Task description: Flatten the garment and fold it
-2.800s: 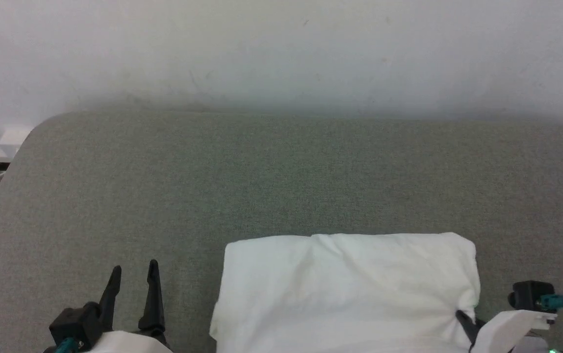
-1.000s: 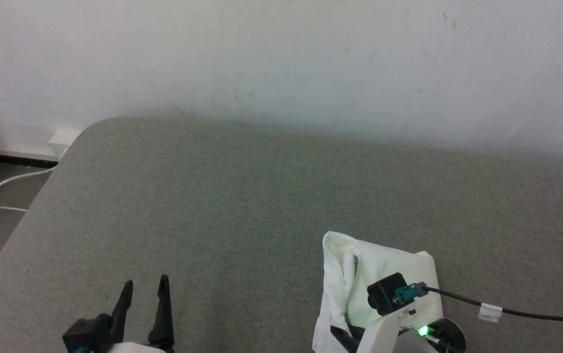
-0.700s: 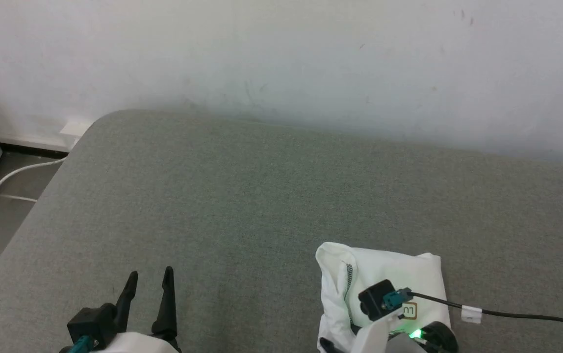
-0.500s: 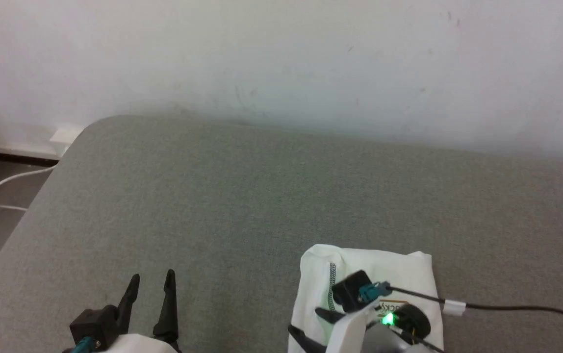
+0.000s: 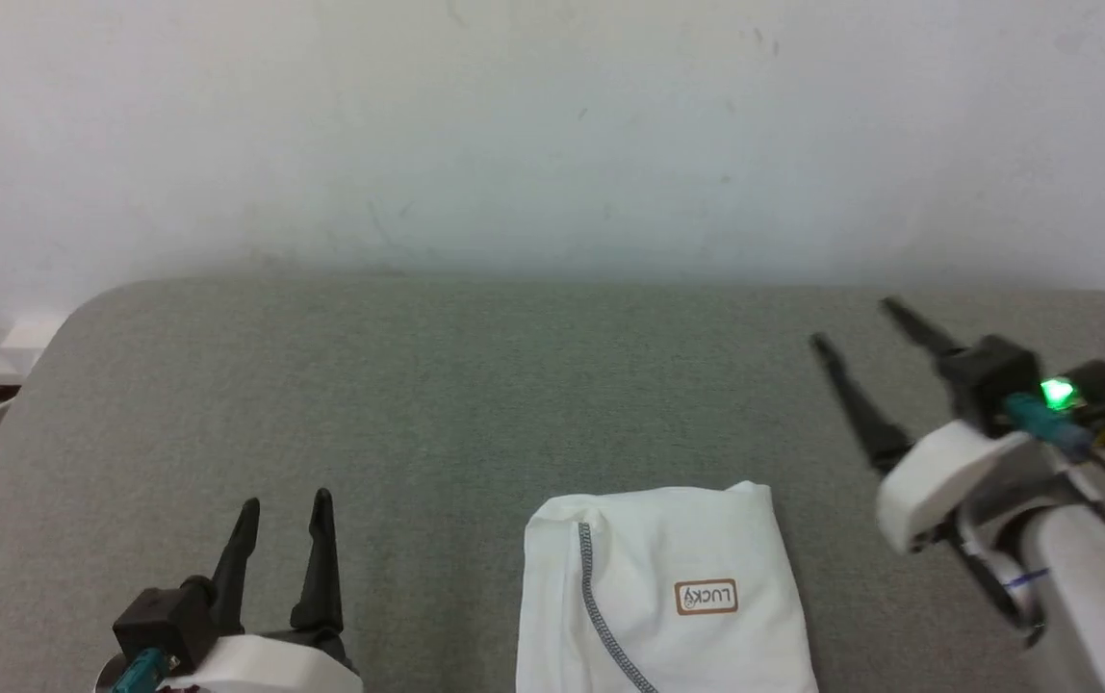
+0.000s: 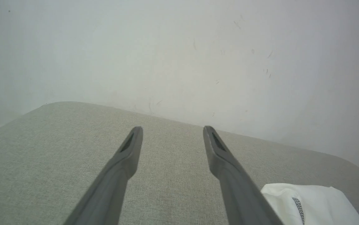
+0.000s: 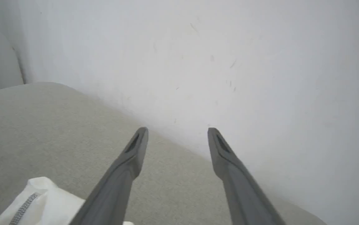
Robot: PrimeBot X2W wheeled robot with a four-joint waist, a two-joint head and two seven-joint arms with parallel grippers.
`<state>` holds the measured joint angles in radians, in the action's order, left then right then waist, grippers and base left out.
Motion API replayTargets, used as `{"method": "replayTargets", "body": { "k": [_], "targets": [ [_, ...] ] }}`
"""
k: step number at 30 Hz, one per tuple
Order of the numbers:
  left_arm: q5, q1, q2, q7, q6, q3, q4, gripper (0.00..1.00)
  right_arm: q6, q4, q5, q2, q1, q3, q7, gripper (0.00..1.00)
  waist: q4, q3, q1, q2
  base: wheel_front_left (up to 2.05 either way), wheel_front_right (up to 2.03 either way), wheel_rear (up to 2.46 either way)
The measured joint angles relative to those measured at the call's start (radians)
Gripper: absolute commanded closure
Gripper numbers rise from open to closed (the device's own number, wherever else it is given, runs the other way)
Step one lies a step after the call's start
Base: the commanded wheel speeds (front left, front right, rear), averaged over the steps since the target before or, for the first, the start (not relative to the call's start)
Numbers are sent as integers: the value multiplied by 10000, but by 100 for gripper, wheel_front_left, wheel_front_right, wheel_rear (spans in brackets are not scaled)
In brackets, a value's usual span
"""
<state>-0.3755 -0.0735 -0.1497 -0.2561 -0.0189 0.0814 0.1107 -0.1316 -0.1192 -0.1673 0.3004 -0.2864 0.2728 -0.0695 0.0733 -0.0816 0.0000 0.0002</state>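
The white short-sleeved shirt is lying as a compact folded packet at the lower centre of the head view, on the grey fabric-covered worktop. Its tan neck label is facing up and a line of dark zigzag stitching is running down its left part. A moment ago the right claw was down on top of this packet. Now it is hanging well apart from it at the right middle of the frame, fingers spread wide and gripping nothing. A little earlier the cloth was lying as a broader rectangle, so one more fold has gone in. The left claw is resting at the lower left, also spread wide and empty, as before. Judging from this, the folding is looking finished, with at most a tidy-up of the slightly uneven upper edge remaining.
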Motion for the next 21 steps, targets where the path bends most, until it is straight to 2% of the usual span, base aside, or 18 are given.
{"method": "replayTargets", "body": {
  "k": [2,5,7,11,15,21],
  "targets": [
    [77,-10,65,-8,-4,-25,-165,0,0,127,531,174,93,-690,508,0,-132,26,0,0,0,0,0],
    [255,-24,155,-10,-4,-86,-437,0,0,403,1022,38,626,-1837,1210,0,-256,111,0,0,0,0,0],
    [433,-49,234,-10,-12,-182,-646,0,0,679,1206,-245,1232,-2554,1618,0,-286,184,0,0,0,0,0],
    [974,-111,384,-10,-100,-485,-1116,0,0,1436,1208,-1220,2486,-3735,2376,0,-289,307,0,0,0,0,0],
    [1662,-319,477,-10,-81,-529,-1279,0,0,1919,1233,-1718,3464,-3664,2667,0,-296,412,0,-1,0,0,0],
    [2194,-527,566,-10,107,-499,-1197,0,0,2067,1220,-1898,4077,-3214,2752,0,-328,441,0,-1,0,0,0]
  ]
}}
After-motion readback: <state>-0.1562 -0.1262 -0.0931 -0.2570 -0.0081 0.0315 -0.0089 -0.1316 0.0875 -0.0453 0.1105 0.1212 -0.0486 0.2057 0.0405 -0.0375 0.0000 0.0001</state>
